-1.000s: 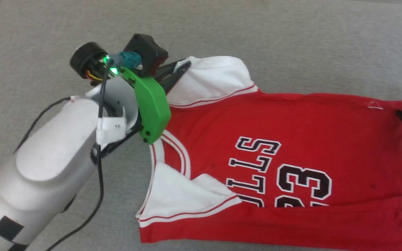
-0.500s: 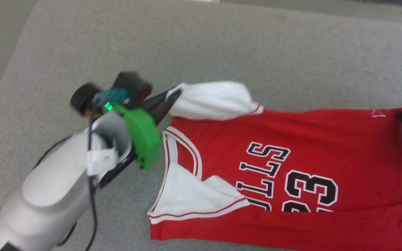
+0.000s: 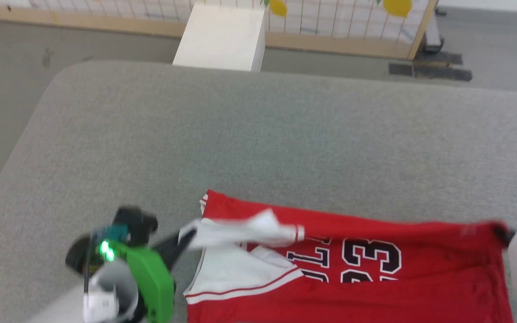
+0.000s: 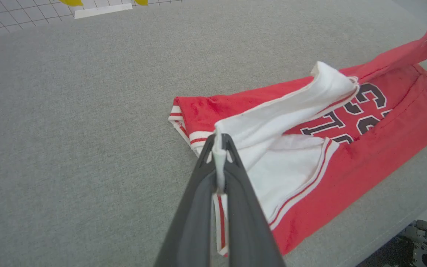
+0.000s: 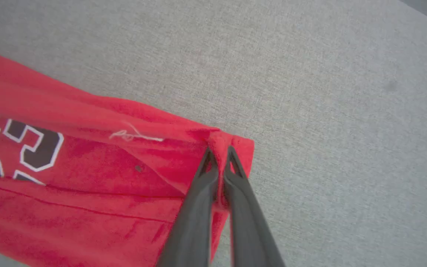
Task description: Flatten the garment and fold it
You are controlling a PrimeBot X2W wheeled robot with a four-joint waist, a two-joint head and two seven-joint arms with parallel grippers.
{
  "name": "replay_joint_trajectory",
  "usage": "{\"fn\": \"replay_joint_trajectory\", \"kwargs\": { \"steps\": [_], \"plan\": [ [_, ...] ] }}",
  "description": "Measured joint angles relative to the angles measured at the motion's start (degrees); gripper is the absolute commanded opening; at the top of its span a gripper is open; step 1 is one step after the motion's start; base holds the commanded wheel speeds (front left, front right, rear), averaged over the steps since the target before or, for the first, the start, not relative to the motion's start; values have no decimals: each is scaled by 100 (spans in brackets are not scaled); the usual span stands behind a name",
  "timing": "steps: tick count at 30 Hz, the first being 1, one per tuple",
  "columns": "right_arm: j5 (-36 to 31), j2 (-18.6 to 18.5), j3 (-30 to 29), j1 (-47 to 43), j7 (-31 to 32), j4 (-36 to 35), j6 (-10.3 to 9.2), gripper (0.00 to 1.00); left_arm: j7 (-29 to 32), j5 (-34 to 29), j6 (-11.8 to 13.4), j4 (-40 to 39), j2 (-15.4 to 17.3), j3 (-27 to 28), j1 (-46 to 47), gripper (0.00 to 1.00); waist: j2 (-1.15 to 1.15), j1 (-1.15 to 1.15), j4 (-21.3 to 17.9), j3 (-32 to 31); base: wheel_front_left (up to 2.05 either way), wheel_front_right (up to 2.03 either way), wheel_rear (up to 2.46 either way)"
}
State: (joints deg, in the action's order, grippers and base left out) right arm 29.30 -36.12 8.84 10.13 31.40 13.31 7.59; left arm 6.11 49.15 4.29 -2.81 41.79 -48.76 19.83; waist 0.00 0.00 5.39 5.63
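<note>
Now that my right gripper [image 5: 219, 152] is clamping the hem corner [image 5: 244, 148], where a second ago it was gaping, I am holding the shirt [image 3: 420, 282] at both ends. My left gripper [image 4: 219, 146] is pinching the white sleeve [image 4: 291, 107] and lifting it over the lettering [image 3: 370, 260], off the grey pad [image 3: 240, 134] where the shirt is lying. I am judging that the lengthwise fold is starting.

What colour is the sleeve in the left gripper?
The sleeve is white with red-striped trim; clearest in left wrist view.
</note>
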Motion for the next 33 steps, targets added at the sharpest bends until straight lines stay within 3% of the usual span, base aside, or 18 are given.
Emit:
{"fn": "replay_joint_trajectory", "kwargs": {
  "steps": [5,12,13,14,15,25,29,33],
  "plan": [
    [-179,125,-155,-799,282,-280,0,0,3,34,49,22,80,-259,-463,0,0,0,-90,-107,0,0,0],
    [-223,176,-96,-1065,355,-294,0,2,8,-101,-80,649,-281,-650,-548,0,0,0,-69,70,0,0,0],
    [-245,167,-80,-1064,345,-296,0,100,-38,-135,-100,768,-334,-667,-541,12,0,0,-66,96,0,0,0],
    [-245,175,-93,-1058,337,-286,0,100,-99,-160,-104,853,-376,-665,-538,85,0,0,-64,115,0,0,0],
    [-237,176,-90,-1043,339,-291,0,100,-183,-189,-104,960,-423,-661,-530,100,0,0,-60,129,0,0,0],
    [326,246,-416,-883,425,-904,0,100,-1323,-205,-83,1146,-612,-169,-486,100,0,0,-91,-223,0,0,0],
    [337,583,-914,-897,481,-1201,-1,100,-1911,-76,193,1007,-695,337,-564,100,0,0,-113,-428,0,0,0],
    [86,1207,-1541,-1049,514,-1311,-1,100,-2064,-52,506,701,-1013,1251,-898,100,0,0,-121,-575,0,0,0]
  ]
}}
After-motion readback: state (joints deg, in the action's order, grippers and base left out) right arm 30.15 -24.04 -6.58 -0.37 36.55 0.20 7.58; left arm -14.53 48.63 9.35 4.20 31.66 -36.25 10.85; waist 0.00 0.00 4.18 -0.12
